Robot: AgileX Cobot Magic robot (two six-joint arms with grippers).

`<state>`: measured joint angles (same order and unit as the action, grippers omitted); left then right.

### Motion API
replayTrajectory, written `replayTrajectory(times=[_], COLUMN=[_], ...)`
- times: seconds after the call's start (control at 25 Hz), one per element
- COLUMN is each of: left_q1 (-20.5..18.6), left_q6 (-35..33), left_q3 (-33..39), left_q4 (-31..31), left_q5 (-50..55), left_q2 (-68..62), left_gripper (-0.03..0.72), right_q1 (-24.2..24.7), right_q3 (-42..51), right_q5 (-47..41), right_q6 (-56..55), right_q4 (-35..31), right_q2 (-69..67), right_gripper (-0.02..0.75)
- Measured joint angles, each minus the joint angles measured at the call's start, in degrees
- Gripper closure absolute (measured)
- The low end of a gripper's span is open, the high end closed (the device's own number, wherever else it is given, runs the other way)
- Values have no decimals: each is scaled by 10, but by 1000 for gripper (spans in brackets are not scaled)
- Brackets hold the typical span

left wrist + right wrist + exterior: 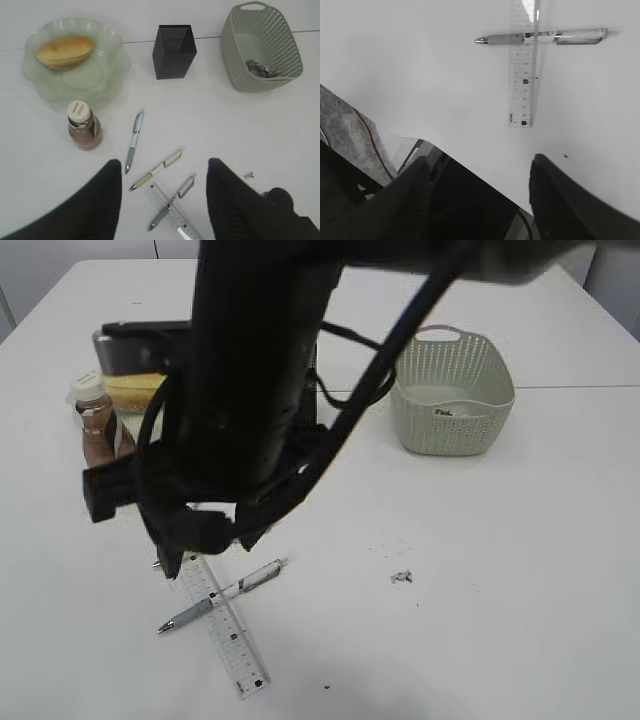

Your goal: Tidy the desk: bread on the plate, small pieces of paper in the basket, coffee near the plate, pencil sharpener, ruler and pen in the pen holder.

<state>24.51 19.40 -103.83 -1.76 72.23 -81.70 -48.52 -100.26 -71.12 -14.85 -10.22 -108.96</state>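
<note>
The bread lies on the clear plate, and the coffee bottle stands just in front of it. The black pen holder stands upright mid-table. Three pens lie below it: a grey one, a cream one, and a third across the clear ruler. My left gripper hangs open high above these pens, holding nothing. My right gripper is open and empty, short of the ruler and pen. One paper scrap lies loose. The pencil sharpener is out of view.
The pale green basket stands at the back right with paper scraps inside. In the exterior view a black arm fills the middle and hides the pen holder. A grey pad with a red wire lies left of the right gripper.
</note>
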Motion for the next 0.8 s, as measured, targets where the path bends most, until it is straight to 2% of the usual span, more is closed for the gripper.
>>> replayTrajectory(times=[0.36,0.68,0.8], left_q1=[-2,-71,-81], left_q6=[-20,-30,-34], left_q3=[0,0,0], left_q4=[-53,-61,-63], left_q5=[0,0,0], left_q2=[3,17,21], left_gripper=[285,285,285], right_q1=[-21,-21,-21], right_q3=[-69,-123,-123], right_q5=[0,3,3], right_q6=[-4,-5,-7], right_q4=[3,39,68], right_q2=[-120,-185,-194], right_gripper=[280,281,281])
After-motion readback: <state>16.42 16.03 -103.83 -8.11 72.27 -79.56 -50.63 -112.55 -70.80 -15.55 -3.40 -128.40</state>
